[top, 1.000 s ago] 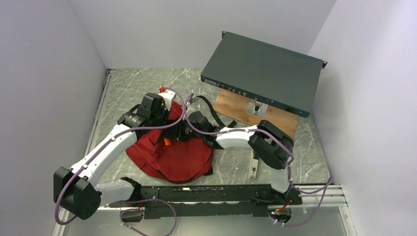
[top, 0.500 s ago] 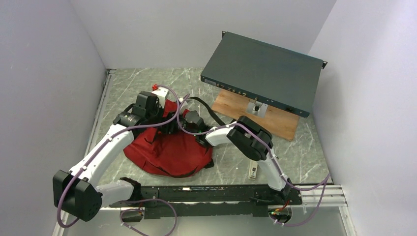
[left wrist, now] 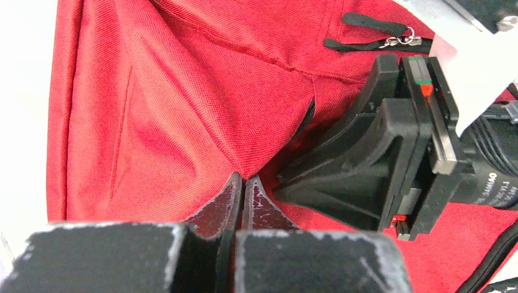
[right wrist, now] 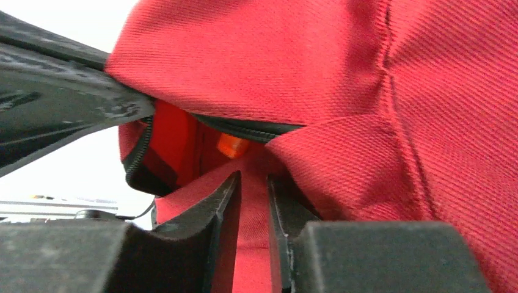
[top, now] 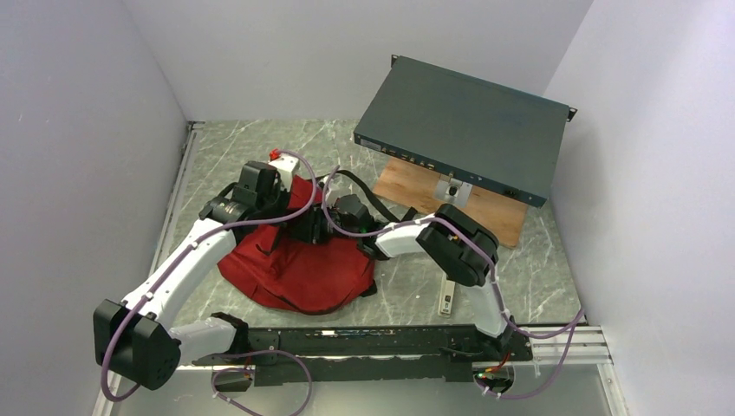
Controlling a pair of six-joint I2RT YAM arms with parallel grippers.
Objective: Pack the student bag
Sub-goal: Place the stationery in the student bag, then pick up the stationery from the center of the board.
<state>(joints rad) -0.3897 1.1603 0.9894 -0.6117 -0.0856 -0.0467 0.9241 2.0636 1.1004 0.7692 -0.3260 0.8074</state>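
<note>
bag (top: pixel 295 270): on desk (top: pixel 227 149), left of centre, between both arms | left end effector (left wrist: pixel 242 183): pressed together, pinching fabric at the mouth | right end effector (right wrist: pixel 253 183): narrow gap at zip (right wrist: pixel 138 151), can't tell if it nips cloth | handling: likely light, floppy, mouth collapses; grab the hem by the zip, not the panel

Tiny white print on motor (left wrist: pixel 496 183), unreadable.

One student bag (top: pixel 295 273); one metal box (top: pixel 464 121); one wooden board (top: pixel 494 212); two arms: left arm (top: pixel 182 269), right arm (top: pixel 403 238).
</note>
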